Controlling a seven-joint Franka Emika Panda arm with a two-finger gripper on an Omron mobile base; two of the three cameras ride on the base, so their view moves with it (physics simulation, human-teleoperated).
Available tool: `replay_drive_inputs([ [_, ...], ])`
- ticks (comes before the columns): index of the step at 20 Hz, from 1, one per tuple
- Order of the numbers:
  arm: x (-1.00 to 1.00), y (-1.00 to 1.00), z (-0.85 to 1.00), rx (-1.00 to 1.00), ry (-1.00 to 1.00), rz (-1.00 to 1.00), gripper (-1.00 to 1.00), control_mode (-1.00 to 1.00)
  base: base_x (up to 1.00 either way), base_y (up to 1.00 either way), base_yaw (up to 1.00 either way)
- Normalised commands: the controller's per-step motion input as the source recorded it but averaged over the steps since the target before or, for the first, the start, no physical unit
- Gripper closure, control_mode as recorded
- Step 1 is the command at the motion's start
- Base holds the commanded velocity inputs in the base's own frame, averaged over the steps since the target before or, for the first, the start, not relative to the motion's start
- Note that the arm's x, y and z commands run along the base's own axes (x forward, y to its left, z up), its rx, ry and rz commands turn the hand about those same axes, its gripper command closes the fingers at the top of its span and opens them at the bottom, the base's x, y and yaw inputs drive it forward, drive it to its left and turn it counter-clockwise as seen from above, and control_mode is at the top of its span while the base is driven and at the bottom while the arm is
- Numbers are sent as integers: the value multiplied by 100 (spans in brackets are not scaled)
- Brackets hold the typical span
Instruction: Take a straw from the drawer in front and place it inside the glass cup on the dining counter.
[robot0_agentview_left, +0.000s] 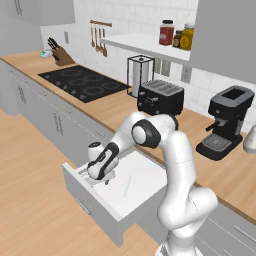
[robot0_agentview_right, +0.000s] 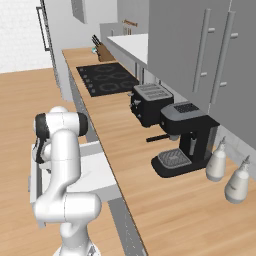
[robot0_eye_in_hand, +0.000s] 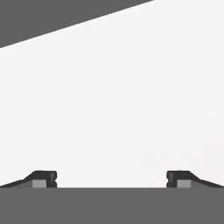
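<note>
Item: drawer (robot0_agentview_left: 131, 197), pulled out below the wall counter (robot0_agentview_left: 120, 107), white inside, grey front panel with a slim bar handle toward the floor. Item: straw (robot0_agentview_left: 127, 185), taken to be the very faint thin line lying flat on the drawer floor near the middle, apart from the walls; the reading is uncertain because it barely differs from the white bottom. Item: gripper (robot0_agentview_left: 104, 178), lowered into the left part of the drawer, just beside the straw but not on it; in the hand view the fingertips (robot0_eye_in_hand: 44, 179) are set wide apart with nothing between them, over plain white drawer floor, so nothing is held. Items on the wall counter, not of the task: toaster (robot0_agentview_left: 160, 96), coffee machine (robot0_agentview_left: 225, 122), cooktop (robot0_agentview_left: 82, 82). Risks noted: the straw is thin and flat on a hard bottom, so it may be pressed down and rolled aside rather than lifted if the jaws are closed off-centre; the fingertips may be driven into the drawer floor if the descent is carried too far; a pinch near one end may let the straw tilt or slip during the carry to the cup.
</note>
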Motion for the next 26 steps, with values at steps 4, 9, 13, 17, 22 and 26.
replay_drive_inputs([
  [4, -46, 100, 0, 0, 0, 3, -100, -100, 0, 0, 0],
  [9, -24, 12, 41, -1, -8, -7, -100, -100, 0, 0, 0],
  [13, 0, -82, 39, -7, -3, -28, -100, -100, 0, 0, 0],
  [17, 0, -90, 2, -4, 0, -28, -100, -100, 0, 0, 0],
  [22, 0, -74, 0, -1, 0, -24, -100, -100, 0, 0, 0],
  [26, 0, -43, -15, 0, -1, -19, -100, -100, 0, 0, 0],
])
